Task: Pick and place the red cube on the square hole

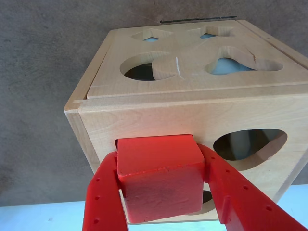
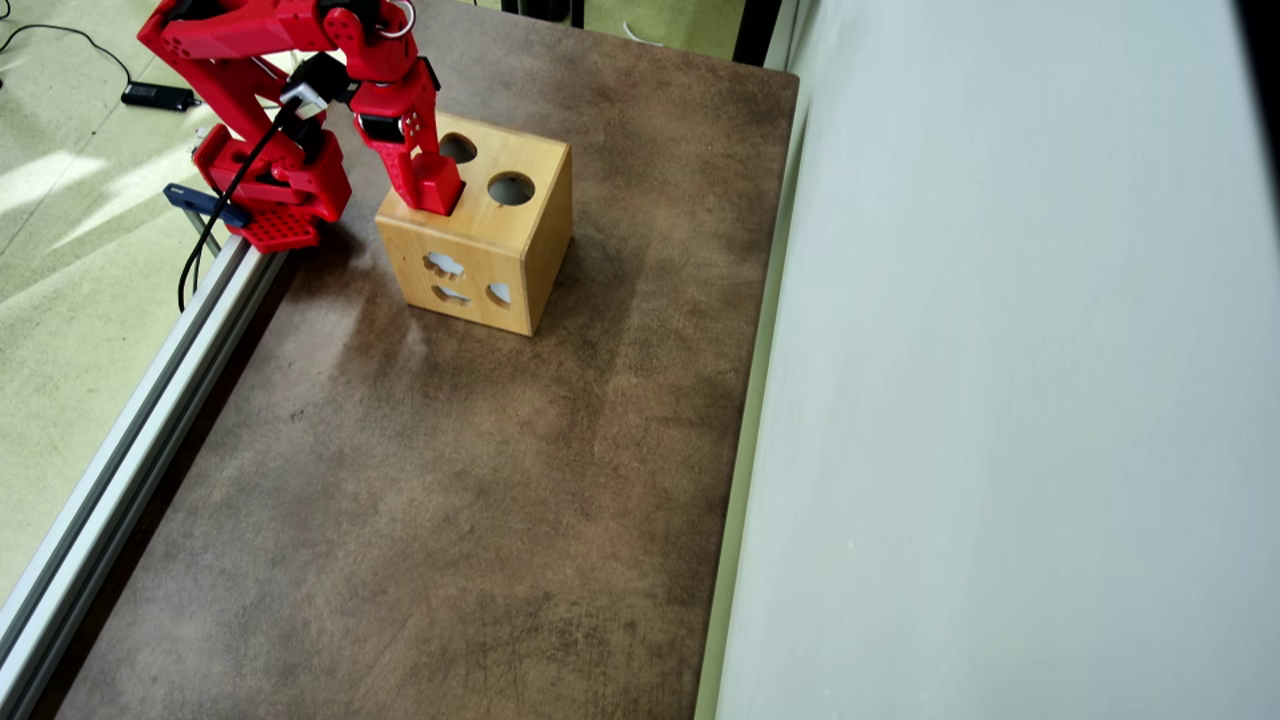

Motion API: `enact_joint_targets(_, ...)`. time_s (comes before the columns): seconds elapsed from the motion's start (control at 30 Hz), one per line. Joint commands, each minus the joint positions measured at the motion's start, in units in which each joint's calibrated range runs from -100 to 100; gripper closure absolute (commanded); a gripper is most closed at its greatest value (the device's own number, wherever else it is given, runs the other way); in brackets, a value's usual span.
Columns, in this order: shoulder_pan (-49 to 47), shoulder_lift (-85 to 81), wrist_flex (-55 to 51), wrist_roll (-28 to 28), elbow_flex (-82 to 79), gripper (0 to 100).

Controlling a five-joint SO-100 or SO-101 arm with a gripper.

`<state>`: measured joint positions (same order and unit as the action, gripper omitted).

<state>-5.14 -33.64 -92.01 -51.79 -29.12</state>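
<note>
1. Table [image 2: 420, 520]: brown, mottled and bare, giving ample room around the wooden box [image 2: 480, 235].
2. Box: the square hole [image 1: 117, 143] is showing only as a dark sliver behind the cube.
3. Gripper [image 1: 161, 192]: clamping the red cube [image 1: 161, 175] on opposite faces.
4. Cube: probably light, rigid, smooth; flat-side holds are suiting it.

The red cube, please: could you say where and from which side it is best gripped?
Grip the red cube on two opposite flat faces, coming from above the wooden box, much as the claw does now; the plain parallel sides suit two fingers.
</note>
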Motion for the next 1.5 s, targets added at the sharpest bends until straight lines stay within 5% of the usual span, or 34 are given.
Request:
enact_joint_targets(0.0,-1.0,-0.1,-0.4,0.2,-0.8,97)
enact_joint_targets(1.47,-1.0,-0.2,-0.7,0.2,-0.8,97)
